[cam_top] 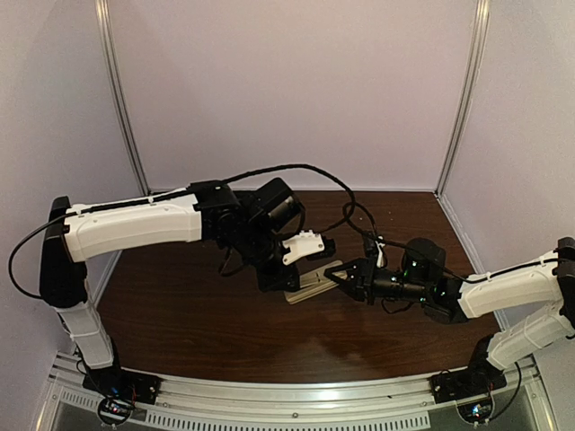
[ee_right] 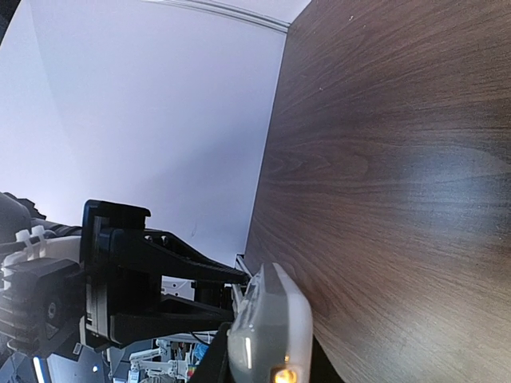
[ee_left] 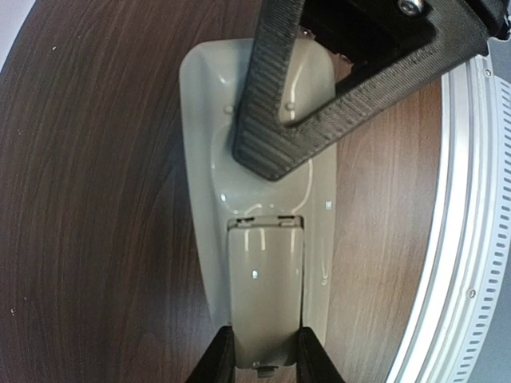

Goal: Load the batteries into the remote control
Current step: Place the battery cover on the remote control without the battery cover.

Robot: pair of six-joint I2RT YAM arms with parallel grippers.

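Observation:
The remote control lies back-up between both grippers near the table's middle. In the left wrist view its grey-beige back shows, with the battery cover not fully closed. My left gripper has a finger against each long side of that cover. My right gripper is shut on the remote's other end, across its thickness. One of its black fingers crosses the remote's top in the left wrist view. Neither battery is in view.
The dark wood table has white walls behind and at both sides. An aluminium rail runs along the near edge and shows in the left wrist view. The left arm stands close in front of the right gripper.

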